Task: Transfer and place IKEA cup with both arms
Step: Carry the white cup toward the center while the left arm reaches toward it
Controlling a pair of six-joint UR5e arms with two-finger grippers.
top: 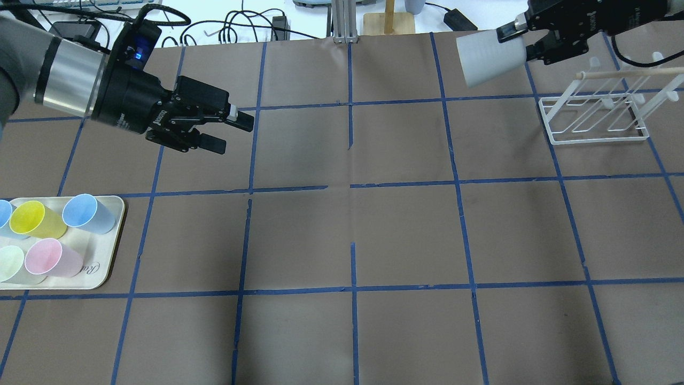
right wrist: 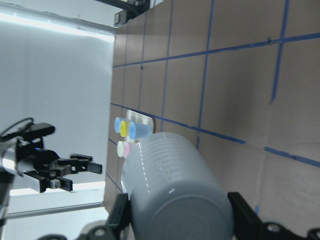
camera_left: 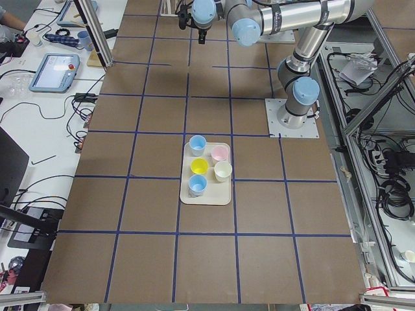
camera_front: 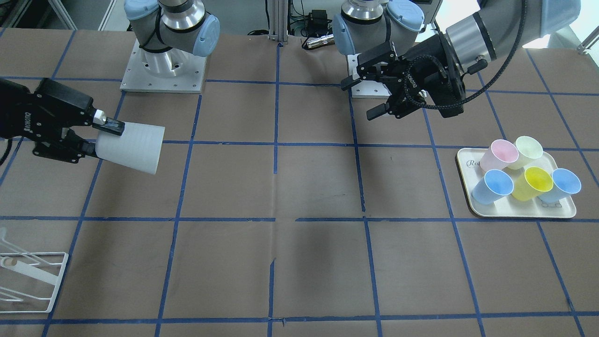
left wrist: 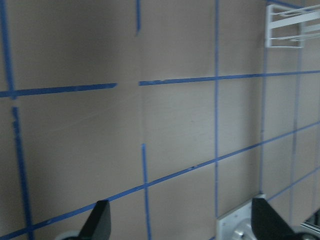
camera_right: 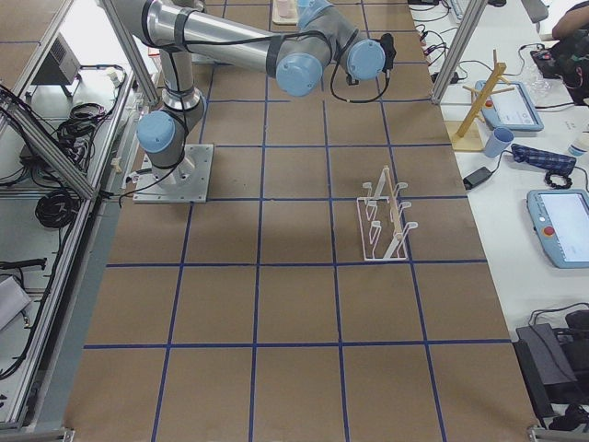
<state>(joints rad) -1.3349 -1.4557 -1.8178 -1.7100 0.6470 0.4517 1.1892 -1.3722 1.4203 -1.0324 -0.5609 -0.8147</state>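
We find the tray [top: 107,262], five cups [top: 85,214] in it, at the counter's [top: 406,235] left end, the rack [top: 593,120] at its right. The right claw's [top: 521,45] IKEA cup [top: 483,56] hangs aloft near the rack, the left claw [top: 232,133] nearer the tray.

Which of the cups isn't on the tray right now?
The light-grey cup: it is held on its side in the right gripper, while the five coloured cups all stand on the tray.

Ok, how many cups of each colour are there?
blue cups: 2
yellow cup: 1
pink cup: 1
pale green cup: 1
grey cup: 1
Total: 6 cups
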